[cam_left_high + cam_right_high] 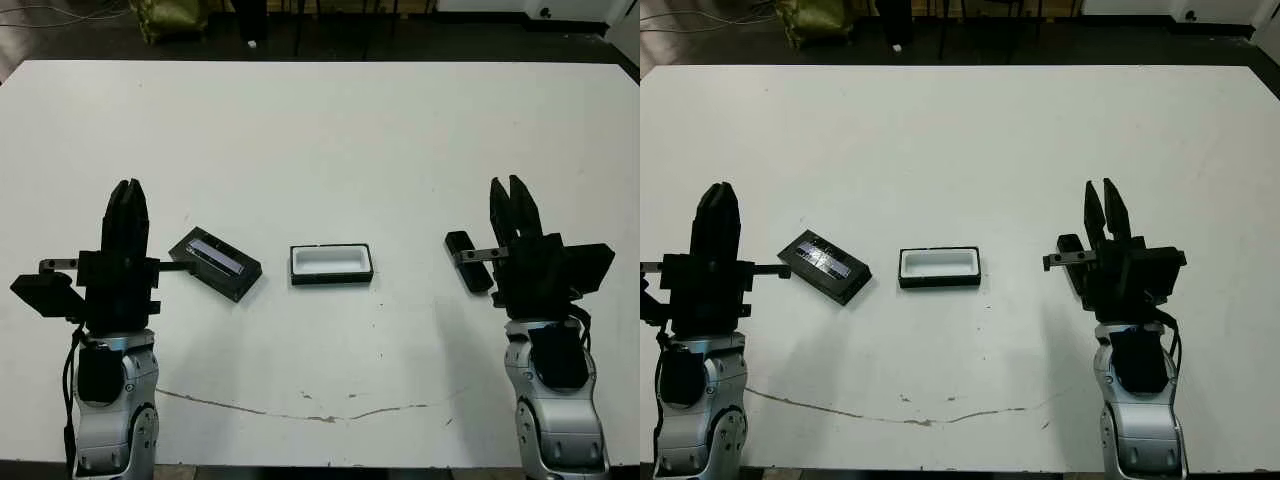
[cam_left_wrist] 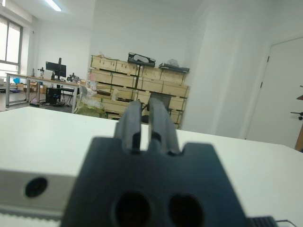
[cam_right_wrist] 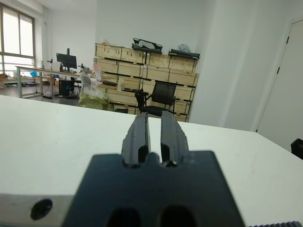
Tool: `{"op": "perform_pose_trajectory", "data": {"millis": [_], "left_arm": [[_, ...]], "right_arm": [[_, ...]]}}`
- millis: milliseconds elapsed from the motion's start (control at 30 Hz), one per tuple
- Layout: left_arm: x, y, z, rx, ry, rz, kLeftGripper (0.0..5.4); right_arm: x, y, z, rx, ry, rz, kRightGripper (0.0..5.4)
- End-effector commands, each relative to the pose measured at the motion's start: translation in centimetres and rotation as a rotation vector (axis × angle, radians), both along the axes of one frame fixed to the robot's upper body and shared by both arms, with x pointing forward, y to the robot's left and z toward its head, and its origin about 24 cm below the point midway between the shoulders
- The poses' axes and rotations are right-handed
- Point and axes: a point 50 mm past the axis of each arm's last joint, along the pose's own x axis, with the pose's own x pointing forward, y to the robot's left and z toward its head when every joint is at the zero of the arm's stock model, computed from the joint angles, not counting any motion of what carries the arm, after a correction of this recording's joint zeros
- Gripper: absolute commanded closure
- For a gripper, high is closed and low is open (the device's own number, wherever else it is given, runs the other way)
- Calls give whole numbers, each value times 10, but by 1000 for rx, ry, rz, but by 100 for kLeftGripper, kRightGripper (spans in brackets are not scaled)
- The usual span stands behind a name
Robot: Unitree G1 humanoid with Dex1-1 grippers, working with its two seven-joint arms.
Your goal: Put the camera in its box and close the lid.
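Observation:
The box (image 1: 331, 264), a shallow black tray with a white lining, lies open-topped at the table's middle. To its left rests the lid (image 1: 215, 263), flat and black with a silvery strip, turned at an angle. The camera (image 1: 458, 241), a slim black bar, lies right of the box, partly hidden behind my right arm's bracket. My left gripper (image 1: 127, 192) points forward just left of the lid, its fingers (image 2: 132, 120) together with only a slit between them. My right gripper (image 1: 511, 188) stands just right of the camera, equally narrow (image 3: 154, 120). Neither holds anything.
The white table (image 1: 320, 140) stretches far ahead of both grippers. A thin dark crack line (image 1: 300, 410) runs across its near part. Beyond the far edge are a dark floor, stacked wooden crates (image 3: 142, 66) and an office chair (image 3: 156, 97).

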Motion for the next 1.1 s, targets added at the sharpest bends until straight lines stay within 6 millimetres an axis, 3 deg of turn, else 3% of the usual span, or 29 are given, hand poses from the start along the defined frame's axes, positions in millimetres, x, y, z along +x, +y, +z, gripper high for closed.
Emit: {"op": "perform_pose_trajectory", "data": {"millis": [33, 533, 1100], "left_arm": [[-2, 2, -7, 4, 28, 2, 537], [-5, 3, -8, 6, 32, -10, 537], [-8, 3, -9, 0, 33, -13, 537]], "right_arm": [[-2, -2, -5, 12, 28, 1, 540], [-4, -6, -3, 16, 27, 21, 540], [-11, -38, -7, -110, 183, -71, 540]]}}
